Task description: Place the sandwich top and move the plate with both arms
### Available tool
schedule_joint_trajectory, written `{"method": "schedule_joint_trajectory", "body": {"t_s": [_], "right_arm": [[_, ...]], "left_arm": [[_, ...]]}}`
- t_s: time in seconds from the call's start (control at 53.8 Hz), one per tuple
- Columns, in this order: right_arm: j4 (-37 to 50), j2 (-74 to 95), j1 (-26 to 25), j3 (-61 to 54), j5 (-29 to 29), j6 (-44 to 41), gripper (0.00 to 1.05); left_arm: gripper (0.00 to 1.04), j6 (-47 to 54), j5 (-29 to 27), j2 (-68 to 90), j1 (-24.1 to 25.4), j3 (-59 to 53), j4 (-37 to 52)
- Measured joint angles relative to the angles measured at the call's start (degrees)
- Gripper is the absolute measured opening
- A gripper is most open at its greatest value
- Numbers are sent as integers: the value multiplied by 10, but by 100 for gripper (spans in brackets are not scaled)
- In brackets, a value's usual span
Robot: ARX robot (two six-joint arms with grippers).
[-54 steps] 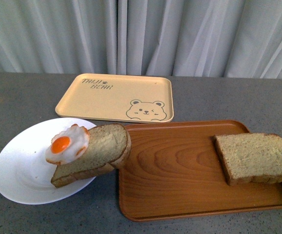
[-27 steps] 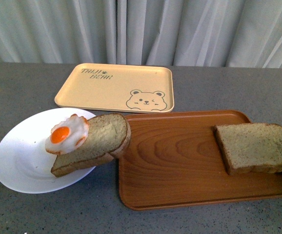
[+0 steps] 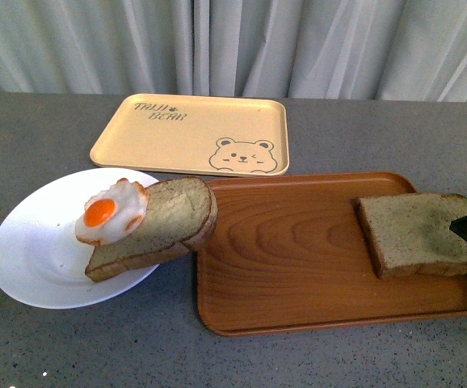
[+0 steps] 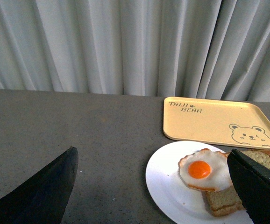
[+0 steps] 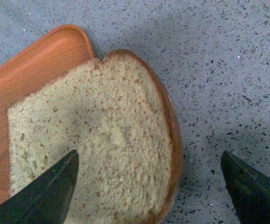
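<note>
Right hand [image 5: 149, 156] is wide open over the sandwich top [image 5: 102, 140] — one finger [image 5: 37, 198] above the speckled face, the other out over the bare counter [image 5: 228, 70]. The slice lies directly beneath that hand, at the end of the brown wooden tray [image 5: 27, 65], its crust hanging past the rim. Left hand [image 4: 152, 153] is spread open too, gripping nothing — the plate [image 4: 165, 182] sits just ahead of it, toward one finger. On the plate, a fried egg [image 4: 201, 169] tops a paler slice [image 3: 173, 214] that overlaps the wooden tray's edge. Farther ahead of the left hand is the beige bear tray [image 4: 209, 121], then the grey curtain [image 4: 125, 42].
</note>
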Motion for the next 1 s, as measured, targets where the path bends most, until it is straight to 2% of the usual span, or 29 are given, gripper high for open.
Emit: {"method": "schedule_joint_trajectory", "body": {"t_s": [0.149, 0.465, 0.651, 0.799, 1.004], "right_arm": [[4, -1, 2, -2, -3, 10, 47], [-26, -106, 5, -24, -33, 37, 1], [-57, -193, 49, -4, -40, 64, 2], [-56, -213, 117, 49, -45, 93, 2], [-32, -158, 222, 129, -59, 121, 2]], "left_arm": [[96, 0, 0, 0, 0, 0, 0], [96, 0, 0, 0, 0, 0, 0], [96, 0, 0, 0, 0, 0, 0], [96, 0, 0, 0, 0, 0, 0], [96, 0, 0, 0, 0, 0, 0]]}}
